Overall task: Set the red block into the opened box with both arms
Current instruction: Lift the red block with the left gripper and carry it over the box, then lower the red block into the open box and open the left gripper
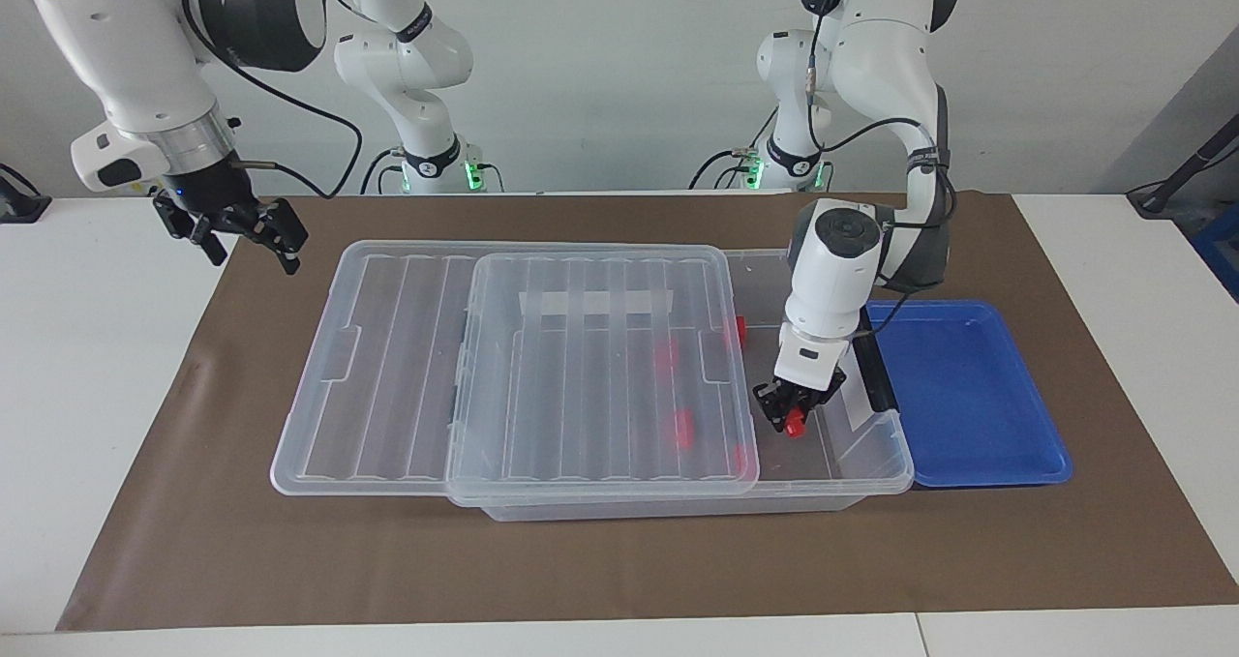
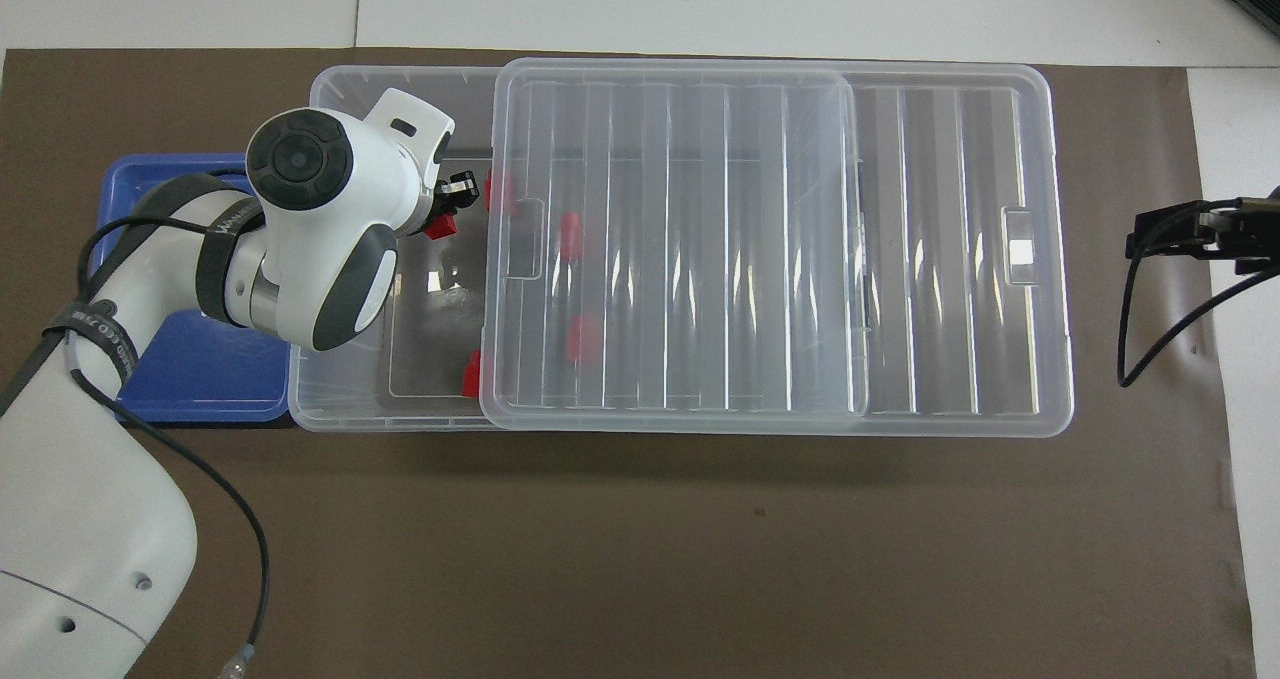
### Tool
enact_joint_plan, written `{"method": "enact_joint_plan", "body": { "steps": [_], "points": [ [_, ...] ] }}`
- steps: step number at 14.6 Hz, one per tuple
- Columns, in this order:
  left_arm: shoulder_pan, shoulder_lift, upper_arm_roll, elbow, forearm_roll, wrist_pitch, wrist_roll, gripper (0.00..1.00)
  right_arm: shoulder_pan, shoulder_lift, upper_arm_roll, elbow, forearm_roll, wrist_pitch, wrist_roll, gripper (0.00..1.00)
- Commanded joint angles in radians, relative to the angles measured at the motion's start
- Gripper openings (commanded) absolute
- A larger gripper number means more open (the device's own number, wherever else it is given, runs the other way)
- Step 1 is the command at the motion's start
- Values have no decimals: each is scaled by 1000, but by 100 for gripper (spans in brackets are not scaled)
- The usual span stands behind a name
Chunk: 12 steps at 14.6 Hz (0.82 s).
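Note:
My left gripper (image 1: 789, 413) is shut on a small red block (image 1: 796, 427) and hangs low inside the uncovered end of the clear box (image 1: 886, 449). In the overhead view the left wrist hides most of that gripper (image 2: 447, 207); the held block (image 2: 437, 227) peeks out beside it. The ribbed lid (image 1: 581, 367) lies slid toward the right arm's end, overhanging the box there. Several other red blocks (image 1: 683, 427) lie in the box, mostly under the lid. My right gripper (image 1: 247, 234) is open and empty, raised over the mat past the lid's end.
A blue tray (image 1: 968, 396) sits against the box's latched end, toward the left arm's end of the table. The black latch (image 1: 871, 372) stands between tray and box opening. A brown mat (image 1: 619, 560) covers the table.

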<state>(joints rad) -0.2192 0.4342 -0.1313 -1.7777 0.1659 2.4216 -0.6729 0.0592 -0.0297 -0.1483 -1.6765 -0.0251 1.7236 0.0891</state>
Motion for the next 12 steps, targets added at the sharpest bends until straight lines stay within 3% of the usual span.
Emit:
{"method": "enact_joint_plan", "body": {
  "steps": [1, 9, 10, 11, 12],
  "points": [
    [-8, -11, 10, -55, 21, 51, -8, 0, -7, -27, 6, 33, 16, -91, 20, 100],
    [-12, -12, 12, -120, 93, 82, -7, 0, 2, -35, 10, 32, 19, -121, 44, 100],
    [-12, -12, 13, -120, 93, 85, -7, 11, 4, -35, 10, 32, 17, -122, 44, 100],
    [-11, -12, 12, -120, 95, 88, -7, 85, 4, -35, 10, 32, 17, -121, 44, 100],
    [-12, -12, 12, -118, 98, 85, -8, 100, 4, -35, 10, 32, 17, -121, 44, 100]
  ]
}}
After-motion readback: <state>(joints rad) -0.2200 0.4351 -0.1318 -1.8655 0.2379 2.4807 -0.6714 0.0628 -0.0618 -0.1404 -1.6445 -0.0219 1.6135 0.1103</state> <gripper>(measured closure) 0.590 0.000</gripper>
